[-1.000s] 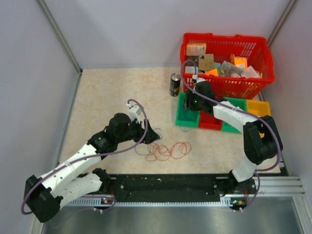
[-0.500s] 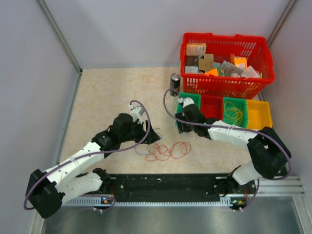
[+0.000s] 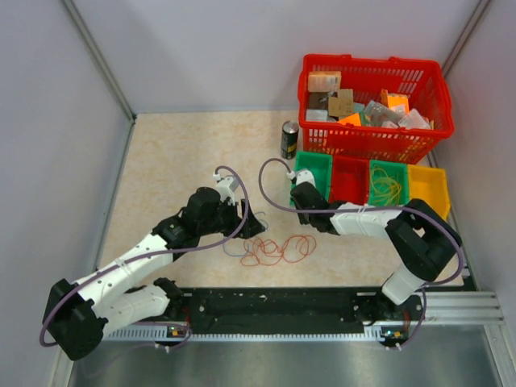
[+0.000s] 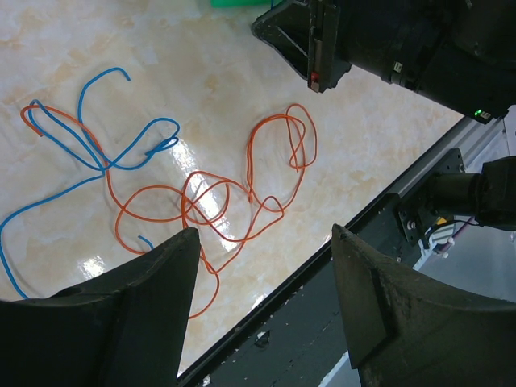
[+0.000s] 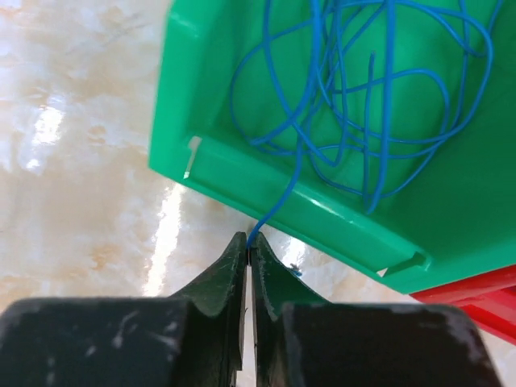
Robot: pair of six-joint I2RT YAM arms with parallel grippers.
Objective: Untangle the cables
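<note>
One blue cable [image 5: 278, 205] pinched by right end effector [image 5: 250, 247], arm [image 3: 363, 218] folded low

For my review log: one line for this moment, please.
left gripper: open near orange wire | right gripper: shut on blue wire at green bin rim

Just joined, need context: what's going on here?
The right gripper is shut on the end of a blue cable hanging over the green bin's front wall; the rest lies coiled inside. The left gripper hovers open above an orange-blue tangle on the table.
</note>
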